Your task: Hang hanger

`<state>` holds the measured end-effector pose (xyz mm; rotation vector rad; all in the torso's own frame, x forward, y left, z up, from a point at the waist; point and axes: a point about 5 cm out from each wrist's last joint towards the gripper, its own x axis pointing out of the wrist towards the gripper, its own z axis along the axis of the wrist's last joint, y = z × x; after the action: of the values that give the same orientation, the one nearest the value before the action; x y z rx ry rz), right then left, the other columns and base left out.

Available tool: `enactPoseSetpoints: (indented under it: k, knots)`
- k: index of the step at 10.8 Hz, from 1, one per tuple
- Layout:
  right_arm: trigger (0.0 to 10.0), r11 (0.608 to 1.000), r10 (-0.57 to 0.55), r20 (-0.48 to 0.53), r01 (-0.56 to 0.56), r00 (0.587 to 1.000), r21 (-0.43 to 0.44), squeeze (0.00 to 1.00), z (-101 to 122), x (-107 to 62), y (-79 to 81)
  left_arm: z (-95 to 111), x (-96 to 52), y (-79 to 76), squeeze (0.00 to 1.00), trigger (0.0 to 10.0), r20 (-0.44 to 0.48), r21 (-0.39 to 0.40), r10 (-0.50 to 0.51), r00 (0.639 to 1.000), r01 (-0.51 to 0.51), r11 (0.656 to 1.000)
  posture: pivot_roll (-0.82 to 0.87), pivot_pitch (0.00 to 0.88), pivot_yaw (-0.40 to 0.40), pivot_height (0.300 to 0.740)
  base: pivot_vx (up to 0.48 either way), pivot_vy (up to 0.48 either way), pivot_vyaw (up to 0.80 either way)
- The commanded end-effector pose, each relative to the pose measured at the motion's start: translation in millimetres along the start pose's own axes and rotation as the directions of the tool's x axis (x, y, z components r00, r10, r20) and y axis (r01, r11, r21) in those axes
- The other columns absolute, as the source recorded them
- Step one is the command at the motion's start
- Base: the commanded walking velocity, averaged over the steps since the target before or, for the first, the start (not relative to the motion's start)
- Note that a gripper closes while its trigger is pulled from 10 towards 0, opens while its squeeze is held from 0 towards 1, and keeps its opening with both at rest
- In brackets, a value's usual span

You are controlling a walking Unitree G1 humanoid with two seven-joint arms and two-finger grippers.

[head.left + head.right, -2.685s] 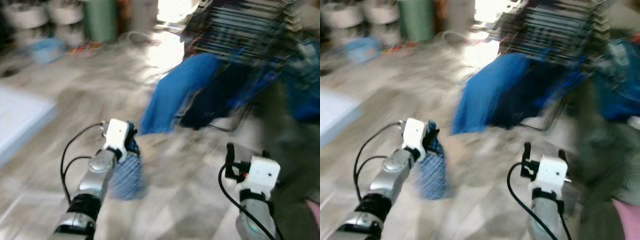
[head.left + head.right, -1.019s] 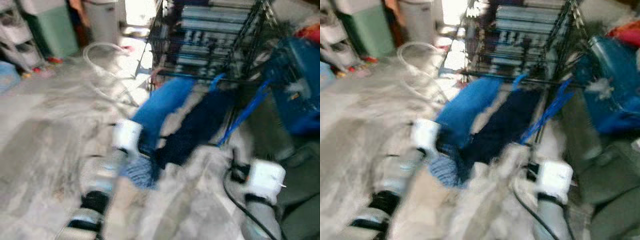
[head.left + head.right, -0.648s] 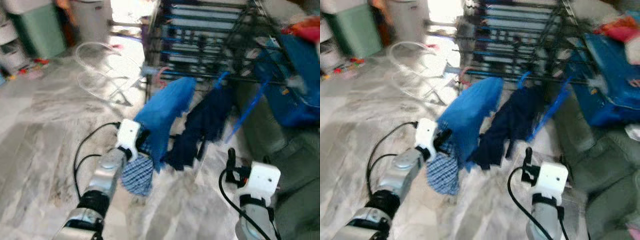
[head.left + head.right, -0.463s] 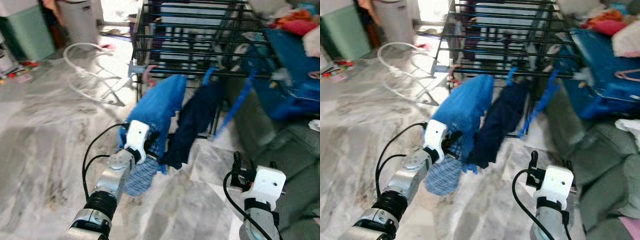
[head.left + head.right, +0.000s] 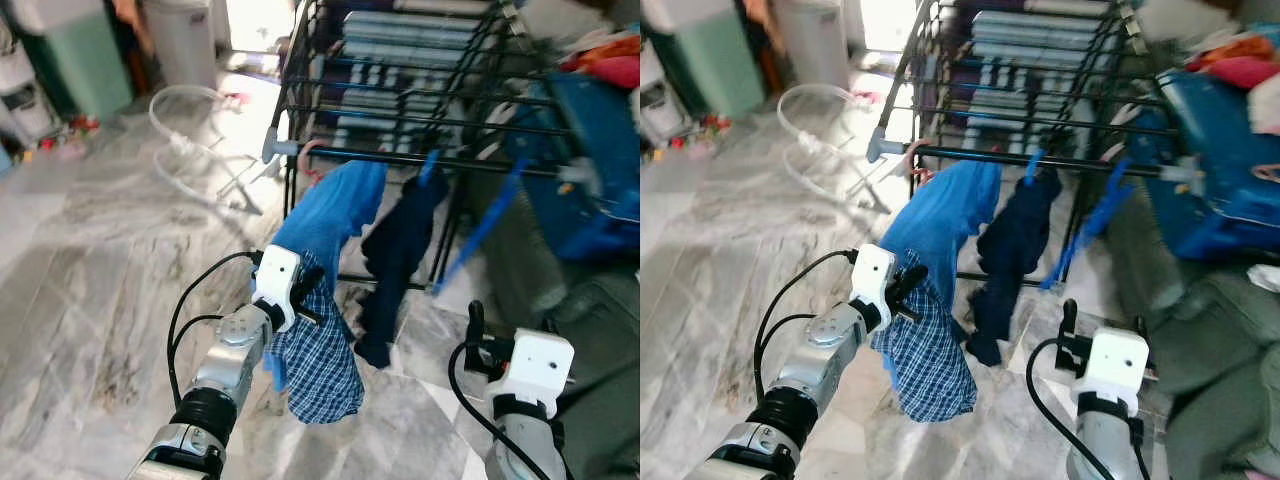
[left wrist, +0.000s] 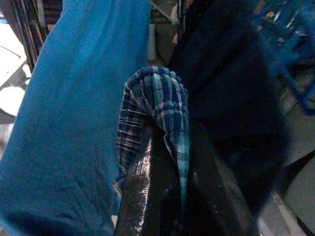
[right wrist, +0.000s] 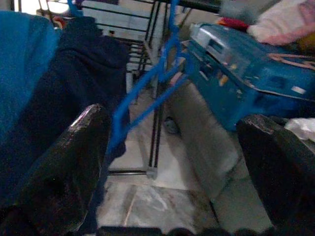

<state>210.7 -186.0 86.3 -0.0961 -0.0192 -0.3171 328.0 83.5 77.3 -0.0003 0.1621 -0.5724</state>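
floor grey marble | rack w/ blue tee | L grip clamped on plaid cloth | R grip fingers apart, idle

Blue-and-white checked cloth; bright blue garment; navy garment; black rack.

Head stereo pair: mounted high, facing forward and down at the marble floor and black drying rack; both eyes share rack, hanging clothes and both arms, offset sideways. Left wrist camera: looks along its pincer at very close range into the plaid cloth, blue garment behind. Right wrist camera: looks between its spread fingers toward the rack legs and blue case, also seen from the head.
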Motion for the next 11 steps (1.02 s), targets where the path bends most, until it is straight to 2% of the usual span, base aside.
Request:
enactPoseSetpoints:
  k: [1,6,11]
  knots:
    - [10.0,1.000,-0.008,0.005,0.008,1.000,-0.006,0.00,2.4,3.3,-3.8,3.5,-1.5,-0.4,0.00,10.0,0.019,0.016,-0.021,1.000,0.020,1.000,0.01,0.057,-0.045,0.740,0.349,0.000,0.00]
    - [10.0,1.000,0.004,0.007,-0.004,1.000,-0.008,0.00,3.4,6.9,-1.0,0.0,-4.8,0.1,0.00,10.0,0.017,0.006,-0.009,1.000,0.009,1.000,0.02,0.056,-0.063,0.740,0.328,0.000,0.00]
    - [10.0,1.000,-0.005,-0.014,0.005,1.000,0.001,0.00,0.7,10.3,2.9,-6.4,-8.7,-1.9,0.00,10.0,-0.010,-0.011,-0.020,1.000,0.020,1.000,0.02,0.057,-0.061,0.740,0.000,0.000,0.00]
